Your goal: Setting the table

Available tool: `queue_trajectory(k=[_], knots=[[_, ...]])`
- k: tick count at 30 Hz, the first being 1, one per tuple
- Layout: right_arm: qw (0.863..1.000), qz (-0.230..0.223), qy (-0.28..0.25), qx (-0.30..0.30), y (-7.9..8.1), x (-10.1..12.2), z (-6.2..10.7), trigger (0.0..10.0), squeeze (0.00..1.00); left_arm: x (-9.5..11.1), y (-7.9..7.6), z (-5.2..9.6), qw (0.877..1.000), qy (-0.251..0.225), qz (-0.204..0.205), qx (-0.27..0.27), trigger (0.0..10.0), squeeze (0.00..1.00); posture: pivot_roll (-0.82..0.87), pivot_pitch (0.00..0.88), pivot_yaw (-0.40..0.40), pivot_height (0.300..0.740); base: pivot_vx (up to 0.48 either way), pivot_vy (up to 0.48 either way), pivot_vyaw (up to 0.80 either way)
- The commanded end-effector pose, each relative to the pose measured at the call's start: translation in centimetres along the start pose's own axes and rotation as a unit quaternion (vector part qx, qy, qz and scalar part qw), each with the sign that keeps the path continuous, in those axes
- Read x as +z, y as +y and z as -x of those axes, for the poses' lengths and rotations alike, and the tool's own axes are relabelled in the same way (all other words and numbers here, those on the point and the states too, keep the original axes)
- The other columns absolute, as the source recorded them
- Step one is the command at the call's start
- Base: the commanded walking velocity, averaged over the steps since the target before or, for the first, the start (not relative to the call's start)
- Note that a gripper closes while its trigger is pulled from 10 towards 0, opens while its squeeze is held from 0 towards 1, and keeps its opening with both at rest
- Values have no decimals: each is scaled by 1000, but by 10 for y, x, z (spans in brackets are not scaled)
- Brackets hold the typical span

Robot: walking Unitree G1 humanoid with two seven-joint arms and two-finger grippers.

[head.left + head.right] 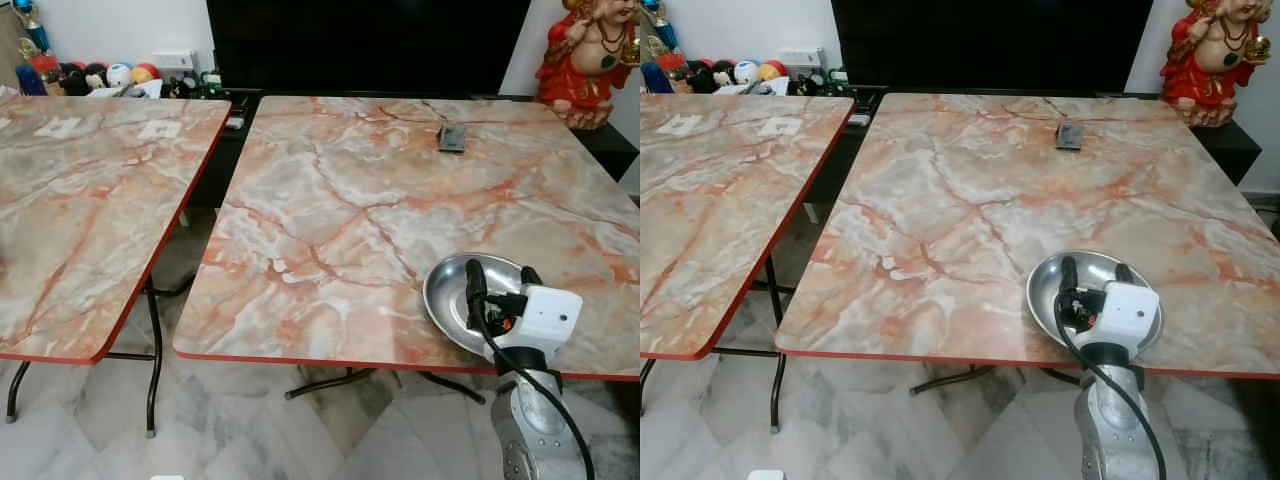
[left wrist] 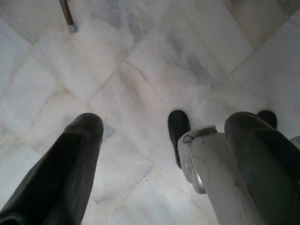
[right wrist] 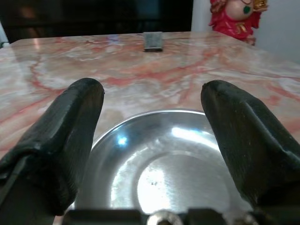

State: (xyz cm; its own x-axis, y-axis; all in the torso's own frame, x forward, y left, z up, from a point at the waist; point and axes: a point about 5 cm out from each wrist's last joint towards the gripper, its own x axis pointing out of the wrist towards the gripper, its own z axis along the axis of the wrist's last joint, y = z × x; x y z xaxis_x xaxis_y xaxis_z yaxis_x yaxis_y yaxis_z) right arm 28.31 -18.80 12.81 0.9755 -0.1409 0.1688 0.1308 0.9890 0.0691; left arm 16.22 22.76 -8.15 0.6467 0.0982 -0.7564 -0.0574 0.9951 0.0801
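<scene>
1. Steel plate (image 1: 455, 300): round, shiny, shallow; sits on the marble-pattern worktop (image 1: 350, 220) close to its near edge, toward the right side.
2. Right pincer (image 3: 152, 140) hangs over the plate's near part, fingers (image 3: 61, 140) spread wide apart, released, nothing between them; in the wrist view the plate's rim and bowl show in the gap.
3. Head views: white wrist block of the right arm (image 1: 545, 320) overlaps the plate's near right rim, a black cable running down the arm.
4. Cannot tell whether the fingertips touch the plate or stay just above it.
5. Small dark remote-like object (image 1: 452, 138) stands on the same worktop near its far edge, well apart from the plate.
6. Second worktop (image 1: 80, 210), same pattern, red edge, stands to the left with a gap between the two; two small white papers (image 1: 160, 129) lie on its far part.
7. Red figurine (image 1: 590, 55) stands beyond the far right corner; dark TV screen (image 1: 370, 45) behind the worktop.
8. Left pincer (image 2: 168, 159) idle, points down at the white marble floor (image 2: 140, 70), fingers apart, holding nothing; robot's foot visible below.
</scene>
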Motion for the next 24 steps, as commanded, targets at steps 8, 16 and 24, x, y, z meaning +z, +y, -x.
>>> queue_trajectory(k=[8,16,24], knots=[[1000,-12,2,12,4,-5,3,10000,0,-9,-2,2,1000,11,5,1,10000,0,-46,66,8,740,0,313,0],[999,-11,-2,30,13,-6,4,10000,0,-11,-3,3,1000,14,6,0,10000,0,-45,60,4,740,0,369,0],[999,7,-6,39,12,-5,3,10000,0,-12,-3,3,1000,15,5,-2,10000,0,-53,50,2,740,0,480,63]])
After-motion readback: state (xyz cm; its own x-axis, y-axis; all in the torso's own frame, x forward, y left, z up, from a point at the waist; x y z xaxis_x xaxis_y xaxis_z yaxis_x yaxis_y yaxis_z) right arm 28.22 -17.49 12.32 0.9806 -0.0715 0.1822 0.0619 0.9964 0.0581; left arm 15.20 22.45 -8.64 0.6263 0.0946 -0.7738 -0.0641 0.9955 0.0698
